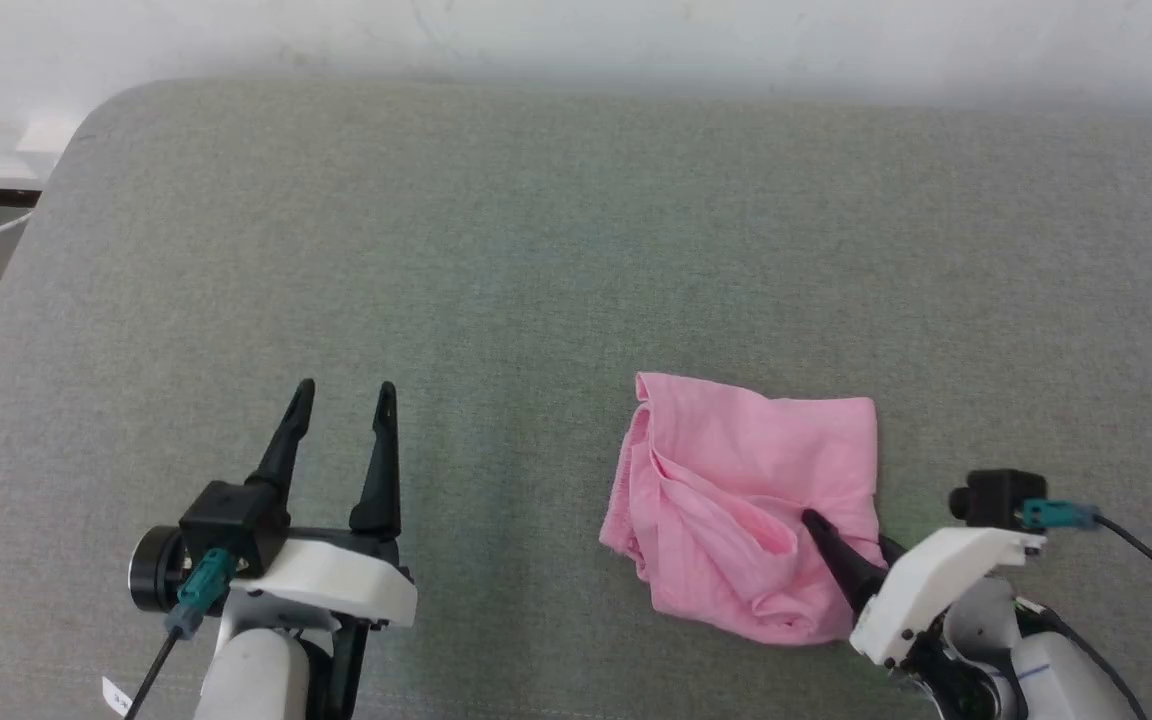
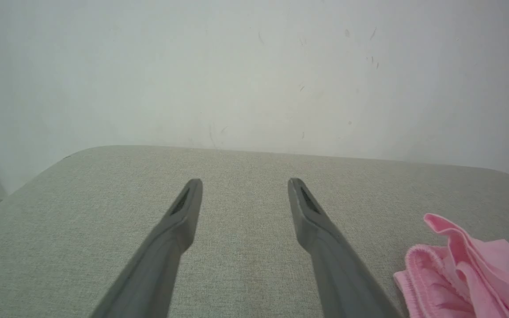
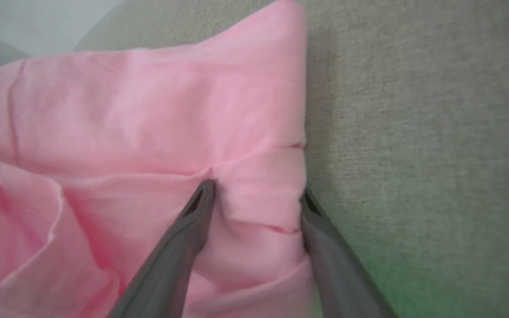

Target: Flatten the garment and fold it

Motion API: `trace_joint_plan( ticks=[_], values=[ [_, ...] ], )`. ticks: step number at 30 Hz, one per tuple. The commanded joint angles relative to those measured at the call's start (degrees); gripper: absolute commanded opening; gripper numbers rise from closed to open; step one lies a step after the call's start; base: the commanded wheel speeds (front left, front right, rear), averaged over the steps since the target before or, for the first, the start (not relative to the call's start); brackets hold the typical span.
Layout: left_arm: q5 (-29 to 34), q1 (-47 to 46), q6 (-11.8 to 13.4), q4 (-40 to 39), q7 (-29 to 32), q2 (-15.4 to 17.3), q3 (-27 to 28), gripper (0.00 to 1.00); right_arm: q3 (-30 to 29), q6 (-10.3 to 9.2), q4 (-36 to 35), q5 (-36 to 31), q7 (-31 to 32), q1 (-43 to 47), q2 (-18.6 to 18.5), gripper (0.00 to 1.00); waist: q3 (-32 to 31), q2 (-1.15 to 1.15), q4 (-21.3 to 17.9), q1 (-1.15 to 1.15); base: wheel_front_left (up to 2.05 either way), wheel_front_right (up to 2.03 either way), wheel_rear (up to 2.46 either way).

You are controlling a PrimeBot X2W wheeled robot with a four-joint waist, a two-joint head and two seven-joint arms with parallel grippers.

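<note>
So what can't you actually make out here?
- Head view: the garment lies crumpled; its own folds hide its shape and any label.
- Left wrist view: the picture's edge cuts off most of it.
- Right wrist view: the cloth hides whatever lies beneath the right gripper.

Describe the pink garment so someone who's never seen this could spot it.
Find the wide grey-green padded surface below the white wall. Near its front right, at the right gripper, lies the garment: crumpled, bright pink soft cloth on plain grey.
</note>
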Motion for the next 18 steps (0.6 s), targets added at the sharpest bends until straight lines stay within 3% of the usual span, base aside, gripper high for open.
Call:
trace_joint_plan(
  ticks=[1,2,7,14,18],
  values=[
    [-0.03,-0.38,-0.06,0.02,-0.33,-0.1,-0.03,1.0,0.49,-0.04,0.67,-0.42,0.6,-0.94,0.1,0.13,0.02,0.0,0.21,0.0,0.0,0.0,0.0],
    [-0.03,-0.39,-0.04,0.05,-0.33,-0.1,-0.06,1.0,0.72,-0.04,1.27,-0.68,1.1,-1.33,0.1,0.0,0.02,0.0,0.31,0.0,0.0,0.0,0.0],
    [-0.07,-0.28,0.2,-0.01,-0.33,-0.1,-0.08,1.0,1.8,-0.04,1.07,-3.85,1.93,-2.7,0.1,0.0,-0.02,0.0,0.37,0.0,0.0,0.0,0.0],
    [0.43,0.45,0.57,-1.02,-0.33,-0.09,1.44,1.0,5.1,-0.04,-6.5,-22.9,4.76,-5.5,-0.89,0.0,0.42,0.0,-3.21,0.0,0.0,0.0,0.0],
    [0.84,0.41,0.46,-1.92,-0.33,0.0,2.19,1.0,8.84,-0.04,-10.64,-29.0,6.93,-8.16,-3.78,0.0,1.3,0.0,-7.2,0.0,0.0,0.0,0.0]
  ],
)
